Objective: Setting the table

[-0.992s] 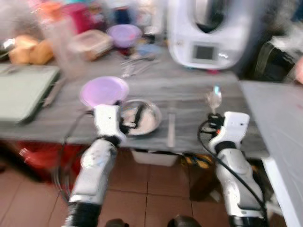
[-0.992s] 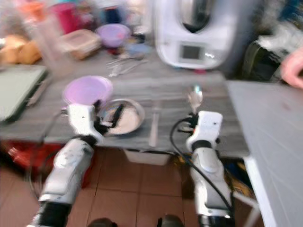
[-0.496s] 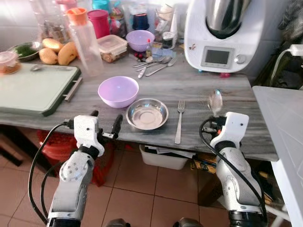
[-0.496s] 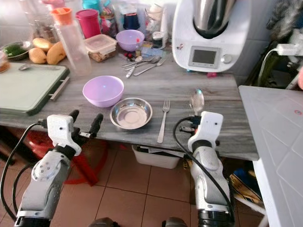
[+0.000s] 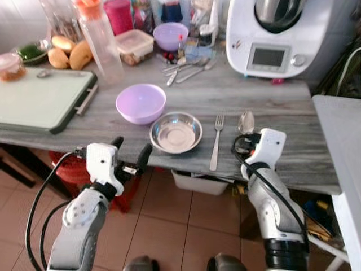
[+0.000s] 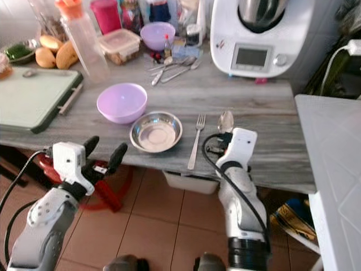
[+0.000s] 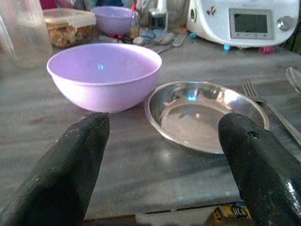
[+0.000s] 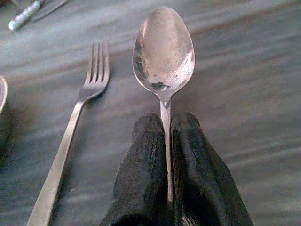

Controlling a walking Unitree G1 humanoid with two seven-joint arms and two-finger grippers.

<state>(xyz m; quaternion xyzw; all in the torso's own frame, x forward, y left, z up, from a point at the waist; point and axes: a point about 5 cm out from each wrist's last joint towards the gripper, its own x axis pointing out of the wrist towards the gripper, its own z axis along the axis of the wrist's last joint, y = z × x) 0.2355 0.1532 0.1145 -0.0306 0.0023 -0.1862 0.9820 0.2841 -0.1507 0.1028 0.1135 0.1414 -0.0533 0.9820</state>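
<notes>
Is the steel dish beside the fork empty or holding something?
Empty. The steel dish shows only bare, shiny metal inside in the left wrist view, and the head views show nothing in it either.

I'm looking at a home kitchen. The grey wood-grain desk (image 5: 282, 107) carries a white countertop cooking machine (image 5: 282, 34) at 1 o'clock, a green chopping board (image 5: 39, 101) at 10 o'clock, and mangoes (image 5: 70, 56), a food tub (image 5: 134, 44) and plastic bottles (image 5: 101, 39) crowded along the back at 11. Loose cutlery (image 5: 189, 65) lies at 12, and terracotta floor tiles (image 5: 186, 226) run underneath.
</notes>
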